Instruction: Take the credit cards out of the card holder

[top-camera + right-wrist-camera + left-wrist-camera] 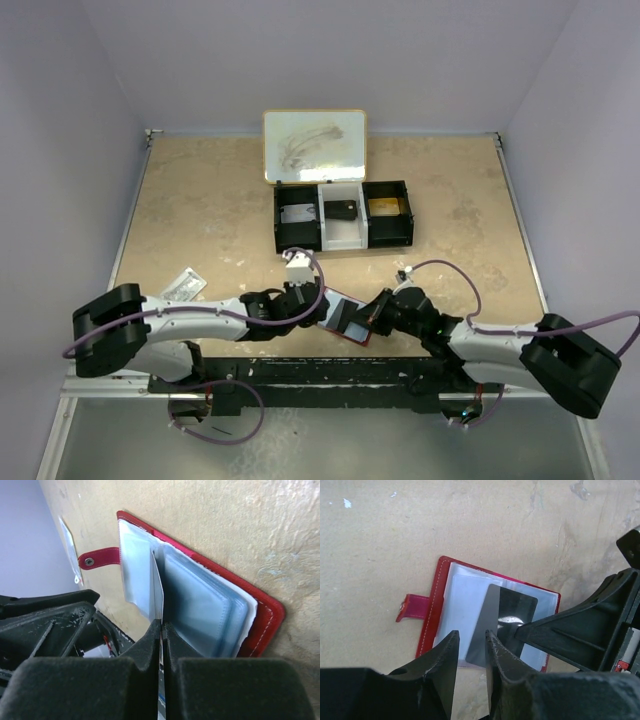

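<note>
The right claw (161,626) is shut tight on a thin card (158,587). Its two fingers (145,647) press together, and the edge of the card sits between them. From the right wrist the card shows only its thin edge. From the left wrist it looks dark grey with round corners, and it lies over the clear sleeves (462,597).

The left claw (471,642) faces the right claw, very close to it. It is open a little, with a gap between its two fingers (447,655). Nothing is held in that gap. Through it you can see a bit of sleeve and the near side of the card. I cannot tell if these fingers touch anything.

Right under both claws lies the card holder (345,318). It is red and lies open and flat on the table (200,210). The pale sleeves fan out inside it. A small red tab (97,558) sticks out from the side far from the right claw.

Past the claws, well apart from them, sits a long black tray (343,215) with three parts. The middle part is white. Just behind the tray is a white board (314,147). Out by the left claw's arm lies a small packet (183,285).
</note>
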